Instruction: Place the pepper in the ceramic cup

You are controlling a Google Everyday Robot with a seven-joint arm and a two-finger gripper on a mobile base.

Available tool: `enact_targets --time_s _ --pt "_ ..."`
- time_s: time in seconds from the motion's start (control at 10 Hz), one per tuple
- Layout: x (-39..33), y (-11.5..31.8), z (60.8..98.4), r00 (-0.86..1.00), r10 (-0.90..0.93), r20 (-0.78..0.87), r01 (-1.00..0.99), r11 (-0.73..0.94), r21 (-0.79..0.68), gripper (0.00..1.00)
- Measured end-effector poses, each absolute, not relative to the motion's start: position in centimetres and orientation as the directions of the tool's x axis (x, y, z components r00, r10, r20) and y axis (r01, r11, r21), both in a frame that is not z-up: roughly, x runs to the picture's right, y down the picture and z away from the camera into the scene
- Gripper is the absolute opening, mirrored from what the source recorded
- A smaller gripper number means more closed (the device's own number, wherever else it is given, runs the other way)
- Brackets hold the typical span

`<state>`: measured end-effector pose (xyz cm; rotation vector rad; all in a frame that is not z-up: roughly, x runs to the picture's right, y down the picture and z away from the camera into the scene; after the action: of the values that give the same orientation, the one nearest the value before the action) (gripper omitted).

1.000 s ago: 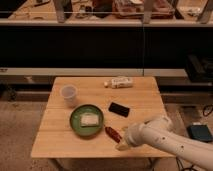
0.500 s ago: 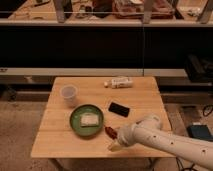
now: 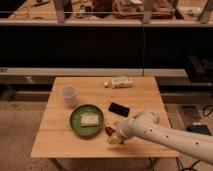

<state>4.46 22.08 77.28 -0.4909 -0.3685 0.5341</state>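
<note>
I count two containers on the tabletop. One ceramic cup stands up and to the left of the green plate, well apart from it; I cannot tell whether anything is inside. The plate carries one pale square piece. One pepper is just beside the plate's lower right rim, outside the cup. One flat black object lies right of the plate, and one white bottle lies on its side farther up. My pincer is low at the pepper, right of the plate; it is partly open.
</note>
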Motion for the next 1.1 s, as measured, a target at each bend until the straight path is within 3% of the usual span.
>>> enact_targets --time_s 1.1 --pt "6.2 23.8 81.5 0.818 0.563 0.122 -0.408 0.715 -0.568 0.60"
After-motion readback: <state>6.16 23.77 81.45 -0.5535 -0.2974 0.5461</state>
